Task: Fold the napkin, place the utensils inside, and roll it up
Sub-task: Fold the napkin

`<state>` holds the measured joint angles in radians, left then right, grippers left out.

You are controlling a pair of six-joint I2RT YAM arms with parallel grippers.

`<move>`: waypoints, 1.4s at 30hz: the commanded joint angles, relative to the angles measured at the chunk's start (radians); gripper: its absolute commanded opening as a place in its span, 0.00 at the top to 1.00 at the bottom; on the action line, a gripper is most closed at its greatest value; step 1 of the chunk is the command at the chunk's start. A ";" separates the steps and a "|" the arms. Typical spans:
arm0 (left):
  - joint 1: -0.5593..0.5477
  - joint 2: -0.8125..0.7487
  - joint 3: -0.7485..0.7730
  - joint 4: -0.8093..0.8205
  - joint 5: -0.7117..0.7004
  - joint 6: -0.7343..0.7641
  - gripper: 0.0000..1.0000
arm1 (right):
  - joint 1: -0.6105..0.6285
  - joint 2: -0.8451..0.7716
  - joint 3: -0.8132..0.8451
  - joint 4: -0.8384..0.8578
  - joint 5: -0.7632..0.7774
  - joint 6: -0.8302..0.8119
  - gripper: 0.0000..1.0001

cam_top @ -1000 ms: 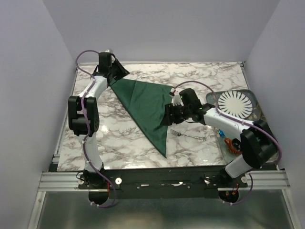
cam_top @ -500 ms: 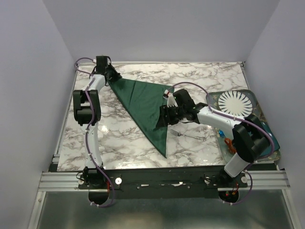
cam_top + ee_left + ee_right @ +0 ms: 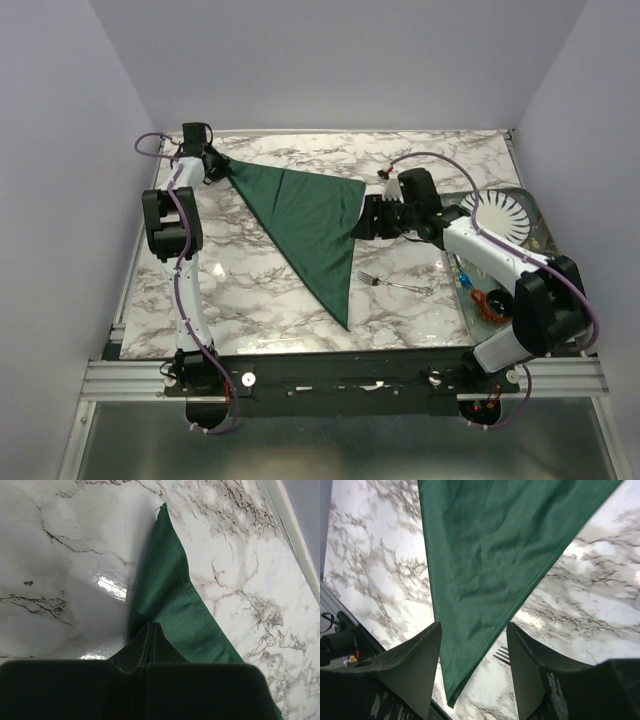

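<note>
The dark green napkin [image 3: 305, 220] lies folded into a triangle on the marble table, its long point toward the near edge. My left gripper [image 3: 212, 167] is at the far left corner and is shut on the napkin's left tip; in the left wrist view the closed jaws [image 3: 150, 628] pinch the cloth [image 3: 172, 595]. My right gripper [image 3: 366, 217] is open and empty just off the napkin's right corner; in the right wrist view [image 3: 474, 627] the cloth [image 3: 490, 550] lies below it. The silver fork [image 3: 400, 285] lies right of the napkin, its tines showing in the right wrist view [image 3: 502, 655].
A teal tray [image 3: 545, 255] at the right edge holds a white ribbed plate [image 3: 497, 215], a thin blue stick [image 3: 465, 276] and a small orange-red item [image 3: 488, 303]. Walls close in the table on the left, back and right.
The left gripper has come down to the napkin's left tip. The right gripper has moved off the napkin's right edge, back and to the right.
</note>
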<state>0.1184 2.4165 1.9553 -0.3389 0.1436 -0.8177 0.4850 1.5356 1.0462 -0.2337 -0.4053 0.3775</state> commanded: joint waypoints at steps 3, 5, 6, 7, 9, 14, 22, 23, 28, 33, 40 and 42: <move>0.041 -0.020 -0.032 -0.097 -0.095 0.026 1.00 | -0.054 -0.103 -0.025 -0.038 0.080 -0.005 0.37; 0.040 -0.040 -0.027 -0.097 -0.093 0.049 1.00 | -0.056 -0.100 -0.022 -0.044 0.071 -0.017 0.37; 0.040 -0.045 -0.027 -0.089 -0.075 0.055 1.00 | -0.056 -0.089 -0.020 -0.044 0.059 -0.022 0.37; 0.040 -0.059 -0.022 -0.089 -0.058 0.061 1.00 | -0.054 -0.081 -0.021 -0.046 0.028 -0.020 0.37; 0.036 -0.080 -0.027 -0.060 -0.017 0.069 1.00 | -0.049 -0.060 -0.025 -0.042 0.004 -0.019 0.37; 0.015 -0.165 -0.111 0.096 0.134 0.040 0.99 | 0.009 0.058 0.003 -0.042 -0.093 -0.032 0.37; 0.029 -0.036 0.008 0.032 0.117 0.005 1.00 | 0.162 0.135 -0.058 0.020 -0.139 -0.006 0.51; 0.032 -0.027 0.005 0.028 0.113 -0.004 1.00 | 0.174 0.138 -0.073 0.025 -0.144 -0.012 0.52; 0.055 -0.005 -0.028 -0.023 0.070 -0.026 1.00 | 0.205 0.133 -0.158 0.057 -0.179 -0.031 0.54; 0.090 -0.020 -0.081 -0.012 0.057 -0.025 1.00 | 0.208 0.133 -0.264 0.089 -0.214 -0.042 0.61; 0.095 -0.043 -0.056 0.020 0.128 -0.006 1.00 | 0.225 0.027 -0.203 0.024 -0.152 -0.038 0.61; 0.093 -0.048 -0.056 0.037 0.161 -0.017 1.00 | 0.237 0.044 -0.155 0.016 -0.168 -0.031 0.61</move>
<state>0.2081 2.3901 1.8885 -0.3019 0.2520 -0.8444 0.6968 1.6012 0.7895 -0.1925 -0.5766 0.3496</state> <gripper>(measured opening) 0.007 0.386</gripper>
